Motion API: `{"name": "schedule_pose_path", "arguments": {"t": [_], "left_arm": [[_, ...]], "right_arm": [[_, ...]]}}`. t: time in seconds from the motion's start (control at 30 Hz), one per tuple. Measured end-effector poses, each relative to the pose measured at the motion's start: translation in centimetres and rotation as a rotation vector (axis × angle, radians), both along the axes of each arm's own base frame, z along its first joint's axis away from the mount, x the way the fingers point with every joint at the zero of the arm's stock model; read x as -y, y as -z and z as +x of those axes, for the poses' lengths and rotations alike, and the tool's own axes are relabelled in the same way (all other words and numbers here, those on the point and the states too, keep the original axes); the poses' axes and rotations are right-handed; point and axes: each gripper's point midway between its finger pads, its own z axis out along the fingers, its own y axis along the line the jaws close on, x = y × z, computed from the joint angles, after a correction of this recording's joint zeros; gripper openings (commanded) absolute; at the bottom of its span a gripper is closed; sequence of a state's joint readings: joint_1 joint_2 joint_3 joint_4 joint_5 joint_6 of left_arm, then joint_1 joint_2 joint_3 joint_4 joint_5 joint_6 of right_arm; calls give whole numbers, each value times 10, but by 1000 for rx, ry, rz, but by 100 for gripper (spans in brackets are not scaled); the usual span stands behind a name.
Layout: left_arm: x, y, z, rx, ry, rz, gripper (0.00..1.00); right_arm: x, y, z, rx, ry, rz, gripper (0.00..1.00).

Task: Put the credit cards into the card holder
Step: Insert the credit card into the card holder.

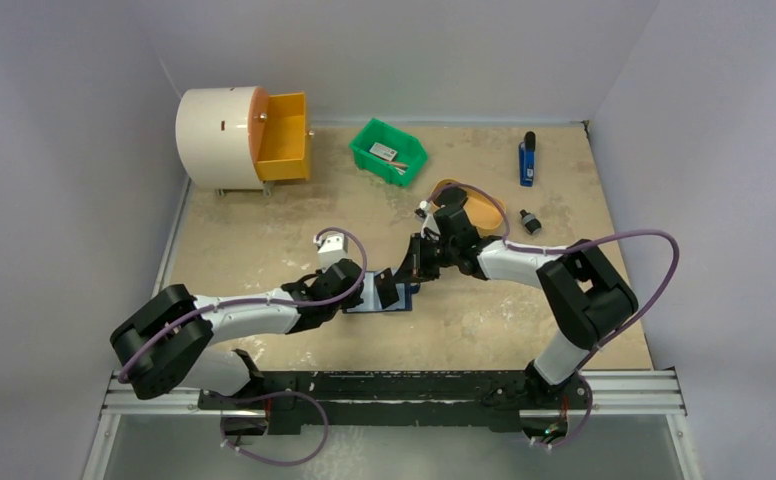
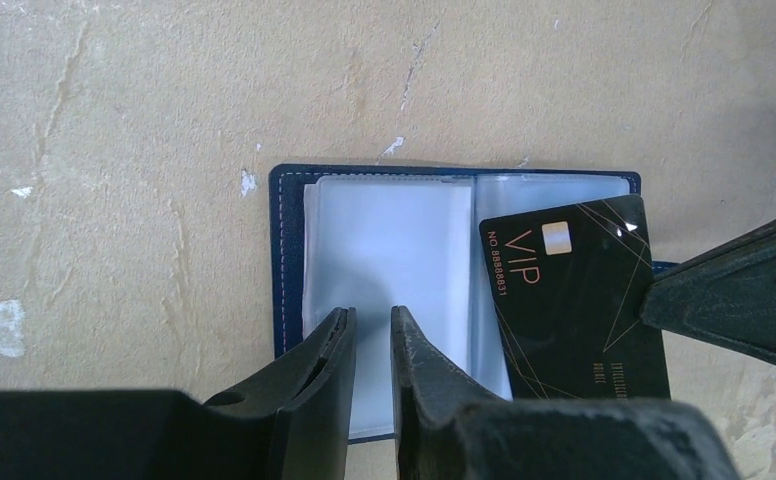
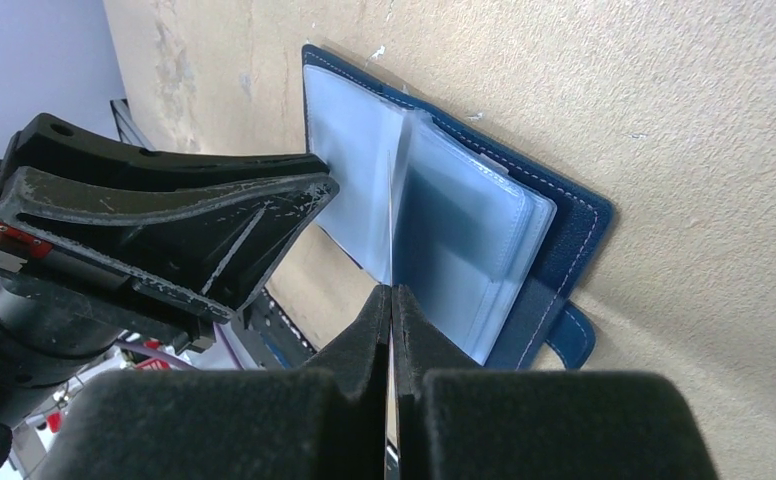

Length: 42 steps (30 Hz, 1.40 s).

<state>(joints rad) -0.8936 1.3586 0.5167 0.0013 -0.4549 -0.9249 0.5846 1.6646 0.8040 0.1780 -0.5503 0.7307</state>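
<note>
The navy card holder (image 2: pixel 287 262) lies open on the table, its clear sleeves facing up (image 1: pixel 396 306). A black credit card (image 2: pixel 574 290) marked VIP rests slanted over the right-hand sleeves, and my right gripper (image 3: pixel 392 292) is shut on its edge. In the right wrist view the card shows only edge-on, as a thin line above the open card holder (image 3: pixel 564 230). My left gripper (image 2: pixel 372 315) hovers over the left-hand sleeve, its jaws a narrow gap apart with nothing between them. Seen from above, both grippers meet at the holder, left gripper (image 1: pixel 362 298) and right gripper (image 1: pixel 411 270).
A green bin (image 1: pixel 389 150) with small items stands at the back middle. A white drum with an orange drawer (image 1: pixel 284 138) is at the back left. A blue-and-black tool (image 1: pixel 528 158) and a small black part (image 1: pixel 531 222) lie at the back right.
</note>
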Motion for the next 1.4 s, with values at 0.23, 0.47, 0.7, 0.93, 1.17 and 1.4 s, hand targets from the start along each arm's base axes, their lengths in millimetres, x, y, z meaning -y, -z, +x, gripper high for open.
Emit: {"name": "schedule_pose_path", "arguments": {"t": [0.23,0.47,0.7,0.93,1.17,1.4], "left_arm": [[-1,0,0,4,-9,-5,19],[-2,0,1,7,-12,-5,19],[-3,0,0,8,-16,-5,19],[-6,0,-1,9,-23,-8,19],[-6,-1,-2,9,-24,-8,19],[-8,0,-3,6,-31,-15,18]], "right_arm": [[-4,3,-2,-27,-5,17,0],[-7,10,-3,-59,2,22,0],[-10,12,-2,-83,27,26,0],[-14,17,3,-107,64,38,0],[-17,24,8,-127,106,36,0],[-22,25,10,-118,141,35,0]]}}
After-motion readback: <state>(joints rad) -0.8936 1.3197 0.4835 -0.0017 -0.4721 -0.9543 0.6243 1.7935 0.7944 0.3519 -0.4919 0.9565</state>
